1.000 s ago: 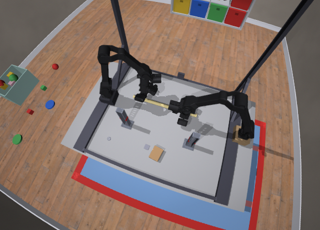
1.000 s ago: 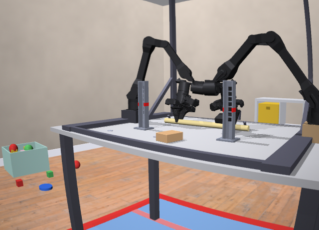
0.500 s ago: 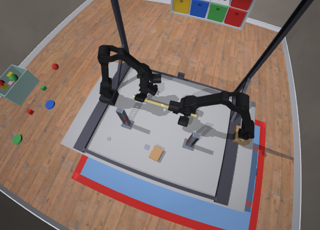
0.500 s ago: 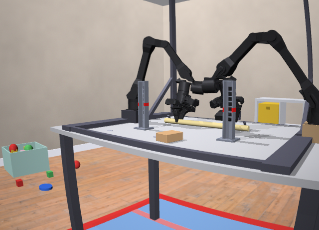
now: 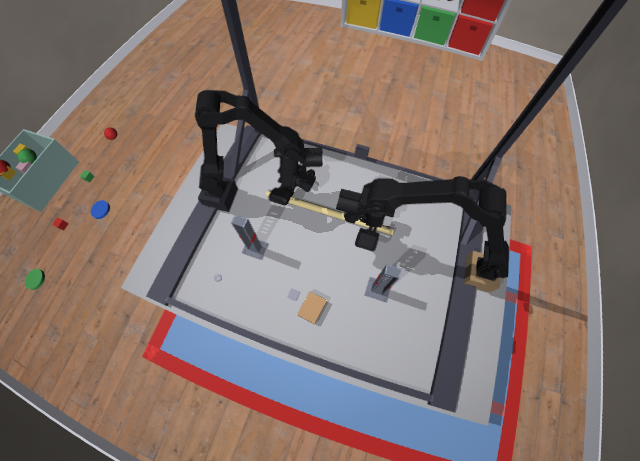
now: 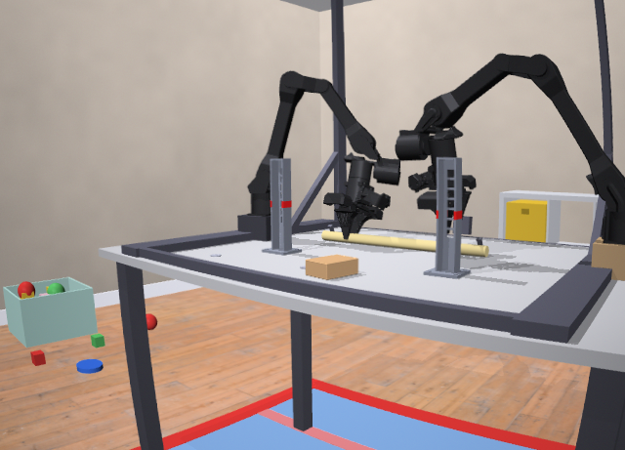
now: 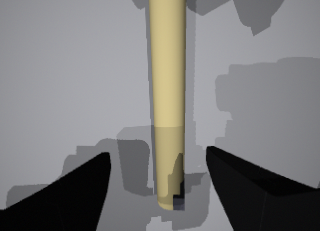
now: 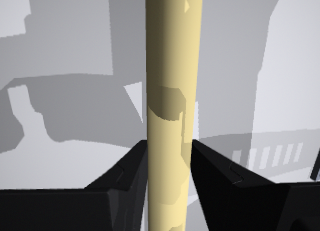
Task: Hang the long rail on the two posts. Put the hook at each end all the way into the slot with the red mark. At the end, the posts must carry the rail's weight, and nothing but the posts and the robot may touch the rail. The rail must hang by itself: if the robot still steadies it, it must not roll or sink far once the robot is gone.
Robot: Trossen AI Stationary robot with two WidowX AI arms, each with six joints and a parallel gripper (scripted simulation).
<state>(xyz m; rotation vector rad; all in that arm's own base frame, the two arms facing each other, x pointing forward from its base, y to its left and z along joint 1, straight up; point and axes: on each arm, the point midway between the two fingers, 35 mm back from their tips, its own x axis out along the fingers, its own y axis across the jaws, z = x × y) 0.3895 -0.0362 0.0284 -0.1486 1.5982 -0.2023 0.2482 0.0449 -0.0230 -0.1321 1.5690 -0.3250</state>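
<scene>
The long yellow rail (image 5: 315,207) (image 6: 398,241) (image 7: 167,81) (image 8: 172,41) lies level at the table top, behind the posts. Small dark pieces show at its ends. The left gripper (image 7: 158,151), on the picture's right-hand arm, is open above the rail near one end, with gaps on both sides. The right gripper (image 6: 351,233) (image 8: 170,142) is shut on the rail near its other end. The picture-left grey post (image 5: 244,232) (image 6: 285,228) and the picture-right post (image 5: 386,279) (image 6: 442,243) stand upright, each with a red mark. The hooks' shape is too small to tell.
A brown block (image 5: 312,306) (image 6: 331,266) lies in front of the rail between the posts, beside a small grey square (image 5: 293,294). A small grey ring (image 5: 218,275) lies at picture left. A dark frame (image 5: 188,260) borders the work area. The two arms reach in from opposite sides.
</scene>
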